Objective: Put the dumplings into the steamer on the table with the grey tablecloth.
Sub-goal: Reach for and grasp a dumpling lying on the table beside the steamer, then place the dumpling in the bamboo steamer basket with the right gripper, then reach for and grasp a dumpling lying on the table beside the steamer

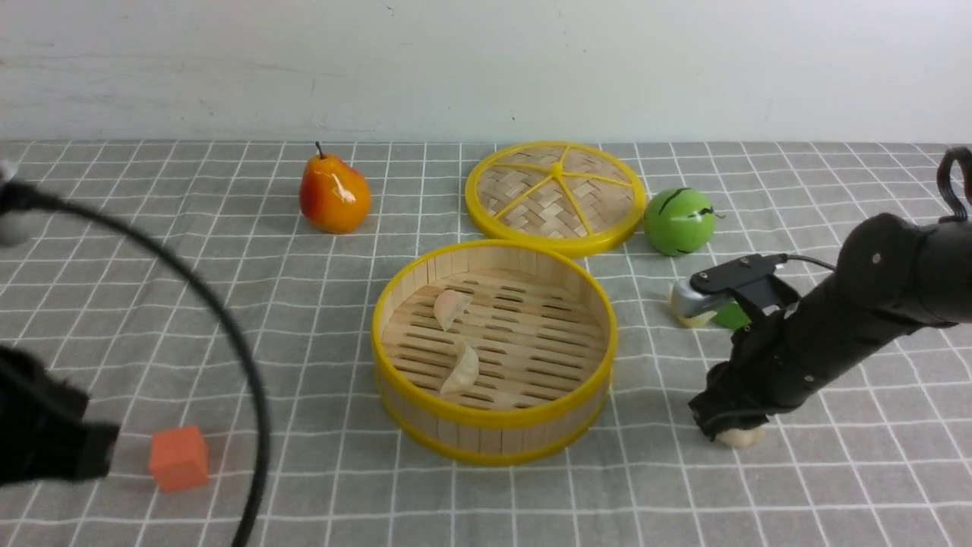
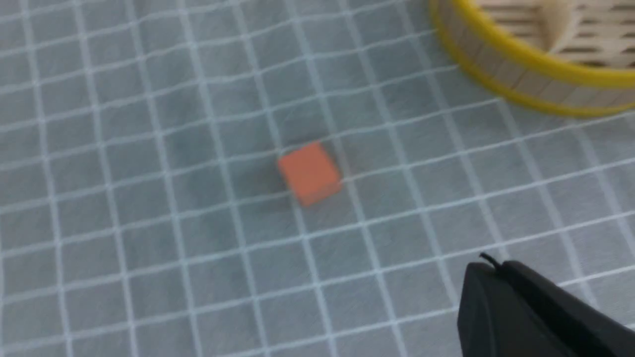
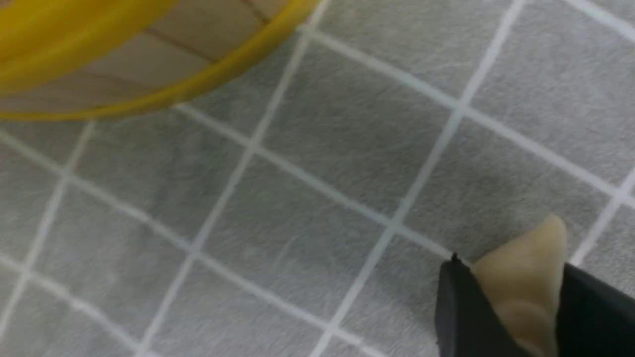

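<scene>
- right wrist view: right end effector [image 3: 511,297] clamps a dumpling [image 3: 531,253] on the desk [image 3: 297,198], near the steamer [image 3: 149,64].
- left end effector [image 2: 491,267] closed, empty, near cube [image 2: 310,172].
- two dumplings [image 1: 452,306] [image 1: 462,368] lie in steamer.

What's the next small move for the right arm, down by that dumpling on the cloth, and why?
Probably lift straight up. The right claw appears closed on the dumpling, which rests on the grey tablecloth beside the steamer. It has to rise above the steamer's upright wall before it can be carried in.
</scene>
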Tool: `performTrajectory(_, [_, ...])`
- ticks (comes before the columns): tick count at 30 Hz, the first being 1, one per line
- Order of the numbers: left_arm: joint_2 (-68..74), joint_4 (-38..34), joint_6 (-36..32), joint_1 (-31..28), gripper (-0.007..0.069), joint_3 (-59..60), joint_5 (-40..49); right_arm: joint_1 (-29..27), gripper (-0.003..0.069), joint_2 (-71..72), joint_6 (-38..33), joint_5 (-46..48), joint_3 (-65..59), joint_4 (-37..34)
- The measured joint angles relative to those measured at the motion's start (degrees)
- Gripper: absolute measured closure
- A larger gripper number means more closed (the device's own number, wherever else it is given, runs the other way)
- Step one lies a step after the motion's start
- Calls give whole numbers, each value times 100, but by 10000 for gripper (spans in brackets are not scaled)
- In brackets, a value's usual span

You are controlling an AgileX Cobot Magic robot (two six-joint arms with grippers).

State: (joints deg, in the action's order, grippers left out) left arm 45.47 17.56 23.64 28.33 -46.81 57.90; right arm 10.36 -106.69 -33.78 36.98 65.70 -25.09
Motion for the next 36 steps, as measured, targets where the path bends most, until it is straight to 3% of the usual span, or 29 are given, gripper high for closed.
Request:
performTrajectory(6, [-1309,950,1576,0,638,1635,-159,120,468,314,-122,987,1109,-889])
performTrajectory(10, [-2056,1441,2292,0,638,2327,-1039,623,468,230,-786,699,1486,-1693])
performTrajectory(14, [-2554,1761,2454,0,638,2475,-1475,1147,468,-286,-1643,-71,1504,-2258])
performTrajectory(18, [-2780,1803,2480,0,637,2540,-1521,1415,466,-762,-1854,-414,1504,-2360])
performTrajectory(23, [-2882,1844,2487,0,635,2575,-1602,1489,323,-1009,-1871,-529,1498,-2355])
performTrajectory(25, [-2882,1855,2487,0,635,2575,-1609,1420,241,-907,-1871,-526,1545,-2295])
performTrajectory(29, [-2882,1867,2487,0,634,2575,-1616,946,159,-482,-1577,-506,1859,-2165])
performTrajectory(36, [-2882,1923,2487,0,631,2575,-1703,-275,170,-503,-877,-642,2105,-1761])
